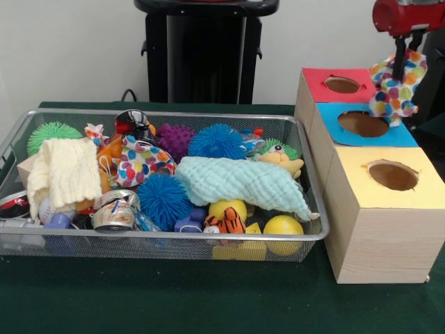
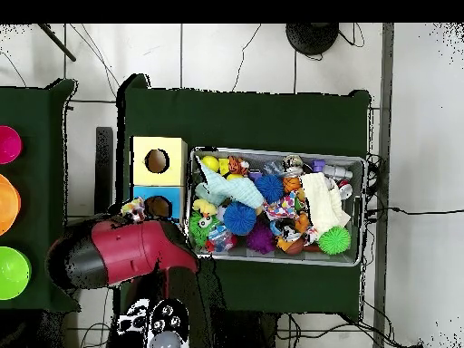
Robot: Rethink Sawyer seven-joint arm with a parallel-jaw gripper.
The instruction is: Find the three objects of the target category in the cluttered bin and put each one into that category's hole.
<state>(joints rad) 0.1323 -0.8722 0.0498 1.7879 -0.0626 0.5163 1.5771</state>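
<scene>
the gripper (image 1: 400, 69) hangs from the red arm at the table's far right corner in the front view, pinching a polka-dot wrapper (image 1: 398, 89) that dangles above the back of the blue-topped box (image 1: 365, 125), just beside the red-topped box (image 1: 341, 85). from overhead the same wrapper (image 2: 132, 210) peeps out past the arm's red casing, beside the blue-topped box (image 2: 159, 206).

the yellow-topped box (image 1: 389, 177) stands nearest the table's front edge, at the right end of the wire mesh bin (image 1: 316, 229), and its hole (image 1: 393, 175) is open with nothing across it; overhead the hole (image 2: 157, 161) shows as a dark round spot.

a second polka-dot wrapper (image 1: 139, 161) lies in the bin, left of centre toward the back rim, touching a purple spiky ball (image 1: 174, 139) and just above a blue spiky ball (image 1: 163, 200). another blue spiky ball (image 1: 217, 141) sits by the back rim. a pale green cloth (image 1: 243, 184) drapes across the middle right, a cream cloth (image 1: 66, 170) lies at the left end, and a dented can (image 1: 115, 212) rests near the front rim. i cannot make out a third wrapper in the clutter
</scene>
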